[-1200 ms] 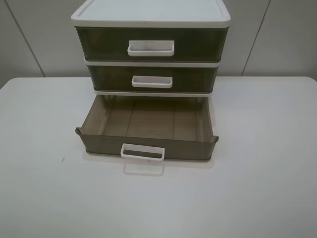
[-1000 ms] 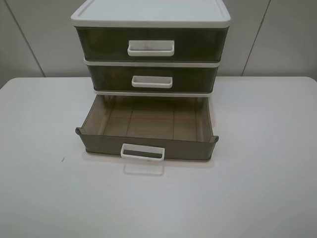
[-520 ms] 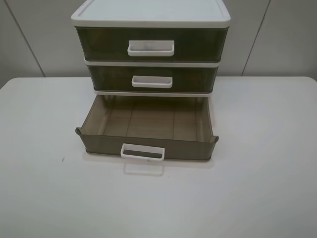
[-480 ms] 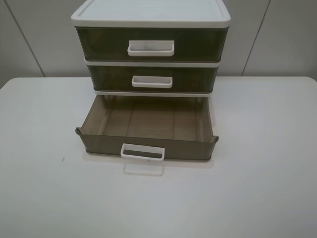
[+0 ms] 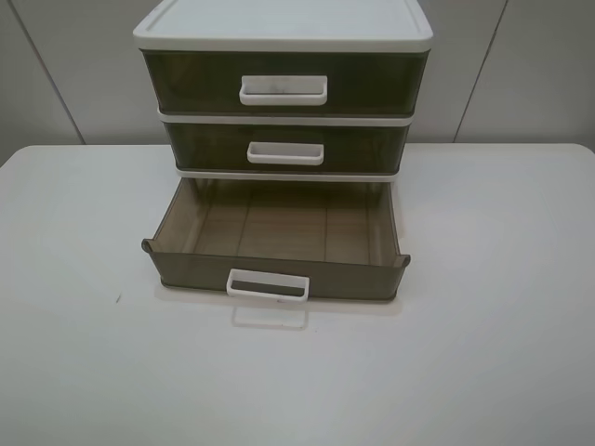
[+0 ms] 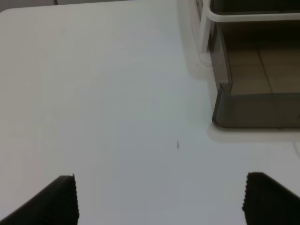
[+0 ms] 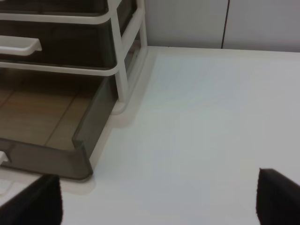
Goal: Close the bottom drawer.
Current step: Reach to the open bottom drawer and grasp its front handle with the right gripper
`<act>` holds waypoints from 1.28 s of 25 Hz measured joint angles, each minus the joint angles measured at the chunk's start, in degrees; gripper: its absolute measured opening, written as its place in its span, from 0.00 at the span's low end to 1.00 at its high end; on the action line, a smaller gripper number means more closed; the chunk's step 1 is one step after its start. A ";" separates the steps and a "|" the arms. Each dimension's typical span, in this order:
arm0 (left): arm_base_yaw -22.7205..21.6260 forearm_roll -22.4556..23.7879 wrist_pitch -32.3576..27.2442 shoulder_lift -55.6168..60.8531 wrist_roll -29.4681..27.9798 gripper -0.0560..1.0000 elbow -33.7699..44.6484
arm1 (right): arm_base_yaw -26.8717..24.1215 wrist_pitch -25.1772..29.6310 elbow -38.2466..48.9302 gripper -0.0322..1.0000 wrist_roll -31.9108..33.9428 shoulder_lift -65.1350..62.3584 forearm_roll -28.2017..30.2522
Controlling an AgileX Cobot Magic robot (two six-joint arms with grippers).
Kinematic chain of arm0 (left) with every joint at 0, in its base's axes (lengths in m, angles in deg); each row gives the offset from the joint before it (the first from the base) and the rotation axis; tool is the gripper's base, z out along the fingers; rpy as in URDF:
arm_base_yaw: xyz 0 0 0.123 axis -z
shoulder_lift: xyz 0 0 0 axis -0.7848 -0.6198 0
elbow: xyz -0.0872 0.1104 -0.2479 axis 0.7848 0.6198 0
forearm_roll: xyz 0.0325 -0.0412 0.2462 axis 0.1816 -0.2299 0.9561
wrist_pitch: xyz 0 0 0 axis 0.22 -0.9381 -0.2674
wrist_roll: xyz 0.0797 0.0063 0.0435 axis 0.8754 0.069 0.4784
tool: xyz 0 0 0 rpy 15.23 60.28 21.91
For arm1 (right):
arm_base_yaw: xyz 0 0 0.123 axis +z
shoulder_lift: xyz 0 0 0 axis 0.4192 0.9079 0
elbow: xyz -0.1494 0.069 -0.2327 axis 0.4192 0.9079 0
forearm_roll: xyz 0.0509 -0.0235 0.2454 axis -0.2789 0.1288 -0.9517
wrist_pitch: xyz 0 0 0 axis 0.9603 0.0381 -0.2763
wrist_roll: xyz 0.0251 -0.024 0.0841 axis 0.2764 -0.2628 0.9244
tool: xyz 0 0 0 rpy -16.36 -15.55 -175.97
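The bottom drawer is smoky olive-brown, pulled fully out of the white-framed three-drawer unit, and looks empty. Its white loop handle faces the table's front. The two drawers above are shut. No gripper shows in the exterior view. In the left wrist view my left gripper is open, its black fingertips over bare table, short of the drawer's front left corner. In the right wrist view my right gripper is open, beside the drawer's front right corner.
The unit stands at the back middle of a white table. A grey panelled wall rises behind it. A small dark speck lies on the table left of the drawer.
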 joint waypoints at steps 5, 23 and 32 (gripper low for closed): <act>0.00 0.00 0.00 0.00 0.00 0.73 0.00 | 0.00 0.00 -0.15 0.72 0.00 4.76 0.00; 0.00 0.15 0.00 0.00 0.00 0.73 0.00 | 31.59 -33.60 -10.86 0.72 1.28 65.83 -16.47; 0.00 0.15 0.00 0.00 0.00 0.73 0.00 | 46.16 -40.89 -9.44 0.26 1.26 77.86 -17.92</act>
